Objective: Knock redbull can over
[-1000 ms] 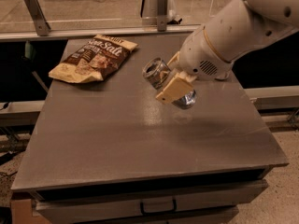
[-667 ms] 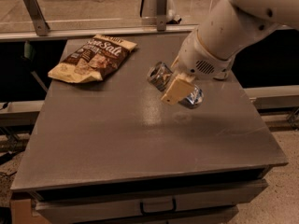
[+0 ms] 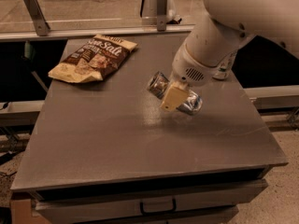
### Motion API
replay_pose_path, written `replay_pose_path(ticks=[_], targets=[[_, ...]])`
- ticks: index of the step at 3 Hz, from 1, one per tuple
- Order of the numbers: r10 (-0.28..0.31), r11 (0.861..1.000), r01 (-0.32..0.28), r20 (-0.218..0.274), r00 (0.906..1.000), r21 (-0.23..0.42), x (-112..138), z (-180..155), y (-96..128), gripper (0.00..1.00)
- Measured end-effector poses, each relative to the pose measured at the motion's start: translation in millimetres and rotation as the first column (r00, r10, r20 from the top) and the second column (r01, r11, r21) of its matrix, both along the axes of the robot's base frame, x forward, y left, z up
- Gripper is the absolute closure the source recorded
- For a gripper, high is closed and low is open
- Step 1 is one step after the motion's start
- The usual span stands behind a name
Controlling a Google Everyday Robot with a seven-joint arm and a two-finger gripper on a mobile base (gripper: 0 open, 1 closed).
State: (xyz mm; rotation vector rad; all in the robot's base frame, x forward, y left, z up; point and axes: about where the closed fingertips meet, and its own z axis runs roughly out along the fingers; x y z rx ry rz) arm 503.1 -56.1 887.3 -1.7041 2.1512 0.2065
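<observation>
The redbull can (image 3: 161,86) is a slim silver can with blue and silver marks. It is tipped over above the middle of the grey table (image 3: 117,143), its top end pointing to the upper left and its other end (image 3: 192,105) low at the right. My gripper (image 3: 172,101) is at the end of the white arm (image 3: 219,36), which reaches in from the upper right. The gripper is right against the can's middle, and its beige tip covers part of the can.
A brown and cream chip bag (image 3: 91,57) lies at the table's back left. A pale object (image 3: 223,72) shows partly behind the arm at the back right. A metal rail (image 3: 93,31) runs along the back edge. Drawers (image 3: 154,204) sit under the front edge.
The can has tipped further and sunk lower toward the tabletop. The gripper has moved down with it and stays against it.
</observation>
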Motion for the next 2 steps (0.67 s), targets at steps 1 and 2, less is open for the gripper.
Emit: replay_pose_path(ticks=[1, 2], targets=[[-0.011, 1.000, 0.011, -0.025, 0.9996, 0.017, -1.3, -11.7, 5.1, 0.37], [-0.002, 0.998, 0.005, -0.038, 0.9993, 0.061, -3.9, -18.1, 14.7, 0.14]])
